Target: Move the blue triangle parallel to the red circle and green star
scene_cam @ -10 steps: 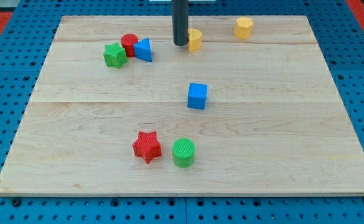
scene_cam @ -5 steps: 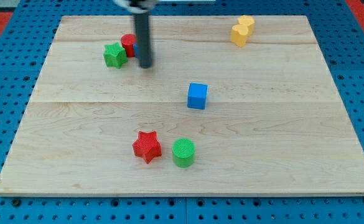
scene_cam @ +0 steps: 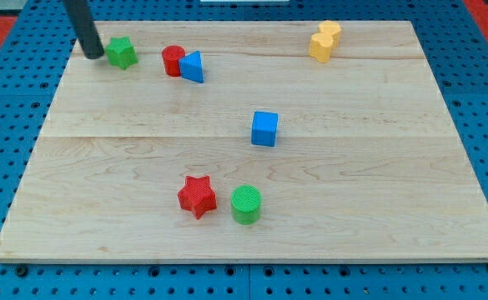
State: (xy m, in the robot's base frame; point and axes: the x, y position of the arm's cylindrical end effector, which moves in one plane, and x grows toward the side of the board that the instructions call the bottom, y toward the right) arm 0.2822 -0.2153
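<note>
The blue triangle (scene_cam: pixel 193 67) lies at the board's upper left, touching the right side of the red circle (scene_cam: pixel 173 60). The green star (scene_cam: pixel 121 52) sits apart, to the left of the red circle. My tip (scene_cam: pixel 93 55) is just left of the green star, close to it or touching it, near the board's top left corner.
Two yellow blocks (scene_cam: pixel 324 41) touch each other at the upper right. A blue cube (scene_cam: pixel 264 128) sits mid-board. A red star (scene_cam: pixel 197 197) and a green circle (scene_cam: pixel 245 204) stand side by side near the view's bottom. The wooden board (scene_cam: pixel 394 183) lies on a blue pegboard.
My tip swept from the yellow block at the top to the far left. One yellow block went right against the other. The green star moved up and left, away from the red circle.
</note>
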